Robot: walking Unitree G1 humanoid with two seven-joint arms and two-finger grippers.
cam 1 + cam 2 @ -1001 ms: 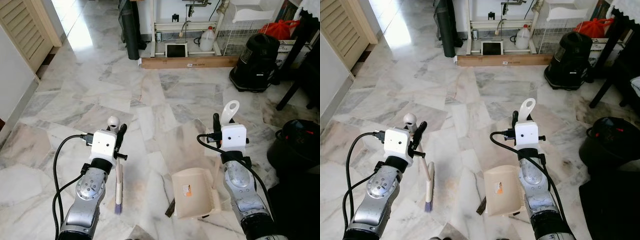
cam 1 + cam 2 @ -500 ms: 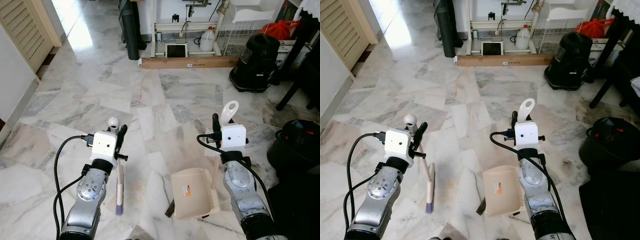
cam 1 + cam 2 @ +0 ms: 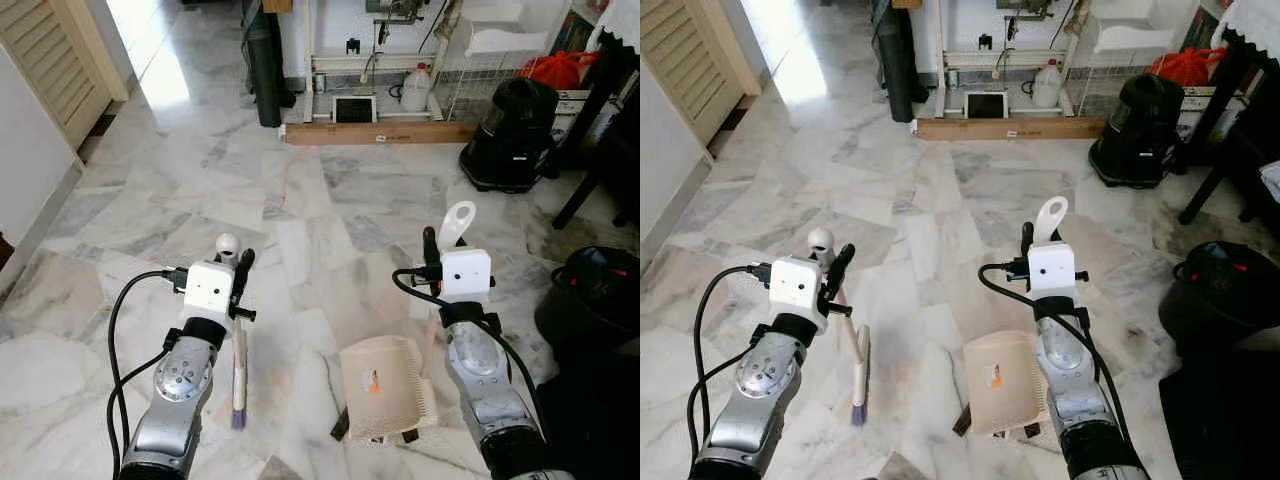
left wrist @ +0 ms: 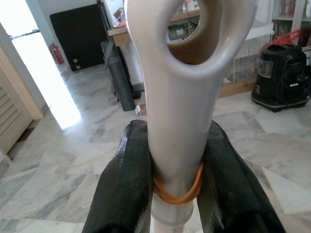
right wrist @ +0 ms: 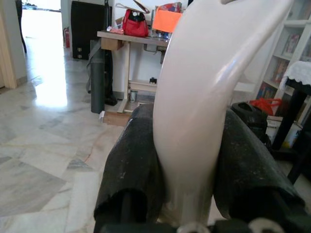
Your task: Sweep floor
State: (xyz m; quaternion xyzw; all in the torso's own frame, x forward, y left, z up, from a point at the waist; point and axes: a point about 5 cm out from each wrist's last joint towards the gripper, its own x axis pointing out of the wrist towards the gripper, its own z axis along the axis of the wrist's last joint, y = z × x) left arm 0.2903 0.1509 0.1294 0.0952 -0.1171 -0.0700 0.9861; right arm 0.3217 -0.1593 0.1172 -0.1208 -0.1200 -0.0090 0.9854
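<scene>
Here the left gripper clamps the brush, bristles down to sweep. At 3 o'clock, the right gripper grips the dustpan, tilted to catch dirt.

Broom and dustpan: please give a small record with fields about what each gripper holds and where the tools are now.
left gripper: shut on broom handle
broom: bristles down at the marble floor, beside the left arm
right gripper: shut on dustpan handle
dustpan: beige, low over the floor, between the two arms
behind: black vacuum cleaner, wooden plank on the floor
</scene>
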